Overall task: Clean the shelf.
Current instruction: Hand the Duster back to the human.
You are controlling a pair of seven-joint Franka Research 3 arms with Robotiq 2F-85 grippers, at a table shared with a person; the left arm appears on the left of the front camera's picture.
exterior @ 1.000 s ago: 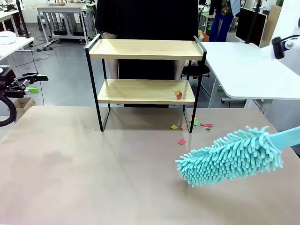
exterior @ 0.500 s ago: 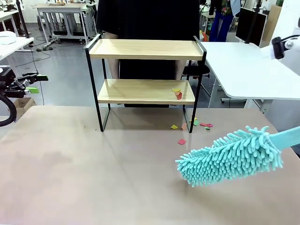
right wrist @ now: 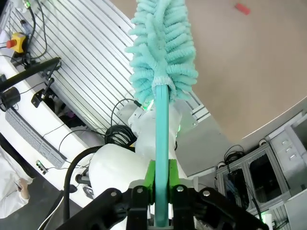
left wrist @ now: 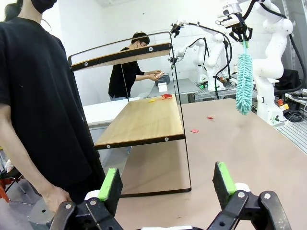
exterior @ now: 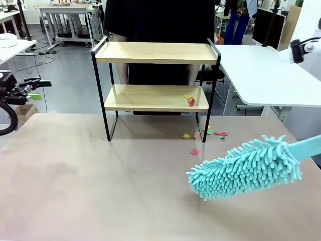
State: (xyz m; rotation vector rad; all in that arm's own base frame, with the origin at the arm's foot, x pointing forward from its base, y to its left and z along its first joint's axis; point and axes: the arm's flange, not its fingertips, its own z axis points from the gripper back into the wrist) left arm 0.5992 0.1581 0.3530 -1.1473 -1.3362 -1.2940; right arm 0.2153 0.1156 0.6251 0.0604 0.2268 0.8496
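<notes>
- Shelf point(exterior: 155, 75) standing toward the far side of the brown table point(exterior: 90, 186), just in front of a person in black point(exterior: 158, 20); two wooden boards in a thin black frame.
- Top board bare; lower board carrying a few paper scraps point(exterior: 190, 100), red and yellow, near its right end.
- More scraps point(exterior: 194, 151) scattered on the table by the right front leg; exact count hard to tell.
- Teal fluffy duster point(exterior: 246, 168) hanging over the near right of the table, head tilted down to the left, handle running off the right edge.
- Right gripper point(right wrist: 161, 184) clamped tight on the duster's handle, green pads pressed to either side.
- Left gripper point(left wrist: 165, 179) parked at the far left, off the table edge, jaws spread wide and holding nothing, pointing along the shelf.
- No readable writing.
</notes>
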